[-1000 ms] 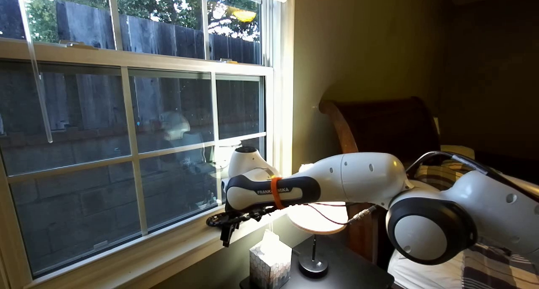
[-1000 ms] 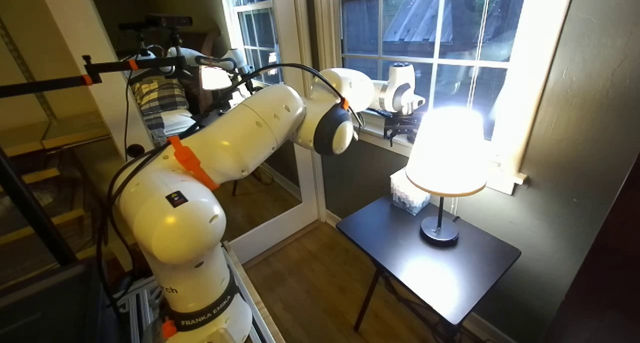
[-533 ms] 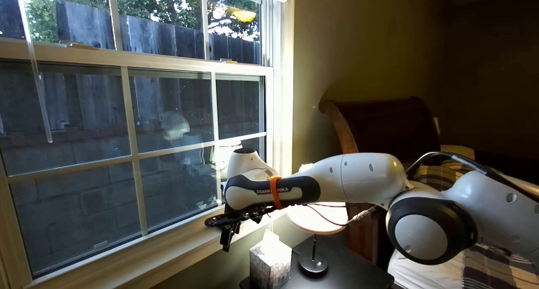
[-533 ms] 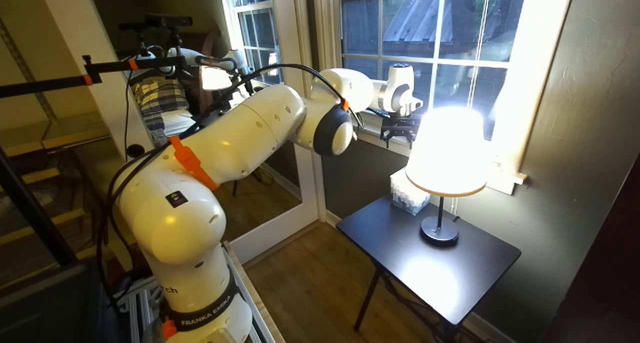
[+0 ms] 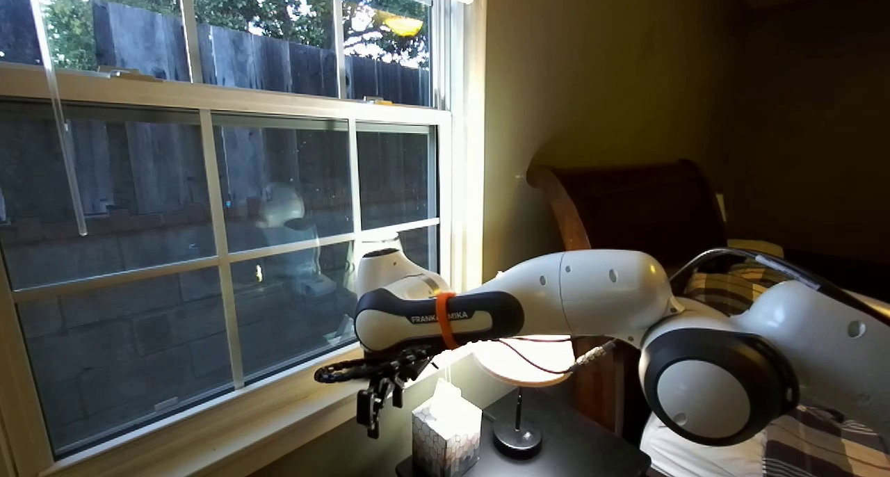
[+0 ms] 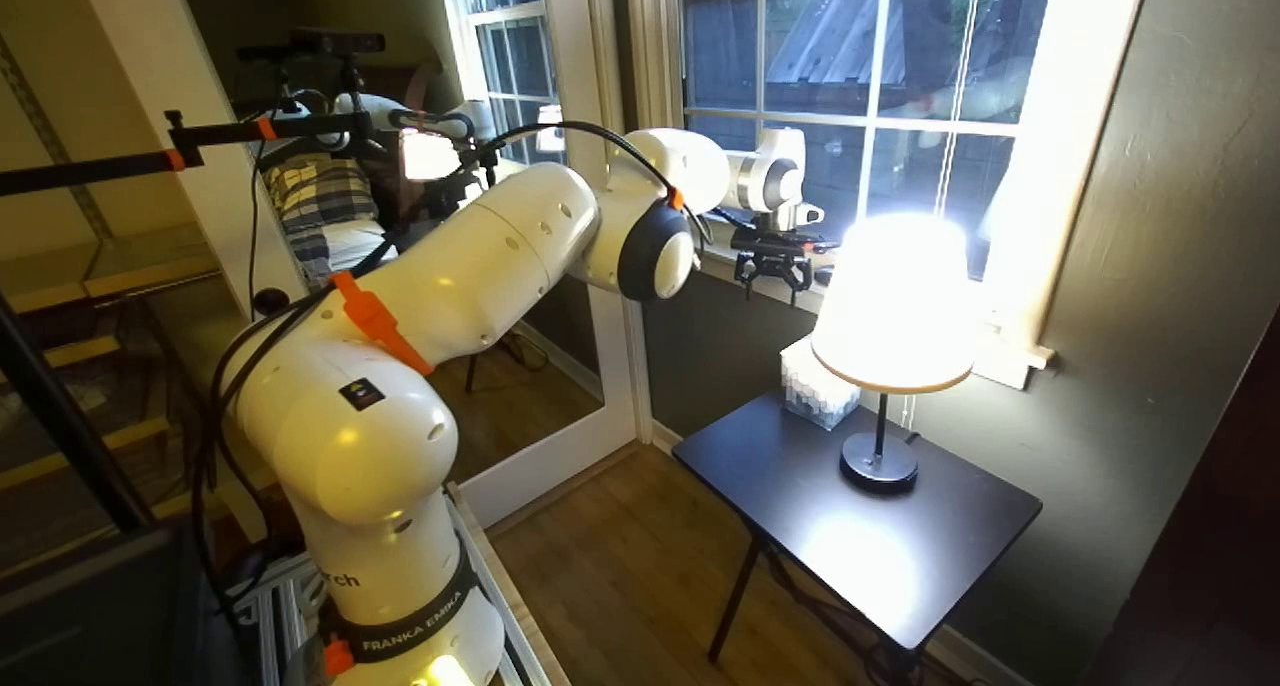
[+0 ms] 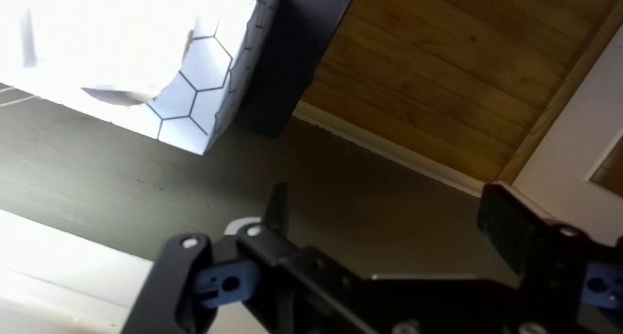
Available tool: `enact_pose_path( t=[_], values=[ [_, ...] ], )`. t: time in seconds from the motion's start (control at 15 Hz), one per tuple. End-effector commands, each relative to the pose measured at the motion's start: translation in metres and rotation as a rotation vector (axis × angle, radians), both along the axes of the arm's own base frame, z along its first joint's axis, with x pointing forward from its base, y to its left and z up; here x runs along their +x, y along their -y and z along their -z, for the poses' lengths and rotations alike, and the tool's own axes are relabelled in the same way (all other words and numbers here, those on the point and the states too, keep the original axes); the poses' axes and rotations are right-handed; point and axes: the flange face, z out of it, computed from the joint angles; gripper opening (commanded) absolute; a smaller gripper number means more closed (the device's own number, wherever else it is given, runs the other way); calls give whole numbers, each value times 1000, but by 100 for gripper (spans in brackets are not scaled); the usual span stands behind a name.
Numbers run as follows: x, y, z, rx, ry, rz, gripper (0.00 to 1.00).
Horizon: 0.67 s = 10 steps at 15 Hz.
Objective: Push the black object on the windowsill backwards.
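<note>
The black object (image 6: 823, 277) shows as a small dark lump on the windowsill (image 6: 720, 263), between my gripper and the lamp shade in an exterior view. It is not visible in the wrist view or in the remaining exterior view. The cream-white windowsill also shows below the window (image 5: 208, 428) and at the lower left of the wrist view (image 7: 63, 266). My black gripper (image 6: 772, 294) is open, empty and pointing down, on the room side of the sill and beside the lump. It also shows in an exterior view (image 5: 384, 418). Its spread fingers (image 7: 384, 190) have only wall between them.
A white tissue box (image 5: 446, 432) with a hexagon pattern stands on a black side table (image 6: 760, 466), below and beside the gripper; it shows large in the wrist view (image 7: 194, 90). A lit lamp (image 6: 895, 301) stands on that table. The window (image 5: 285, 289) rises behind the sill.
The arm and gripper have moved left in an exterior view, and the wrist has turned. The gripper hangs slightly lower, and the dark lump shows to its right. The tissue box and lamp are unmoved.
</note>
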Motion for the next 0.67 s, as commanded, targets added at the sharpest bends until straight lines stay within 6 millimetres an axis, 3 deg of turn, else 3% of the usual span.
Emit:
enact_pose_path(
  t=[0.0, 0.27, 0.33, 0.6],
  values=[
    [-6, -11, -20, -61, 13, 108, 100],
    [-13, -25, -42, -50, 5, 136, 100],
    [-7, -20, -32, -44, 27, 135, 100],
    [-10, -26, -44, -43, 30, 127, 100]
  ],
)
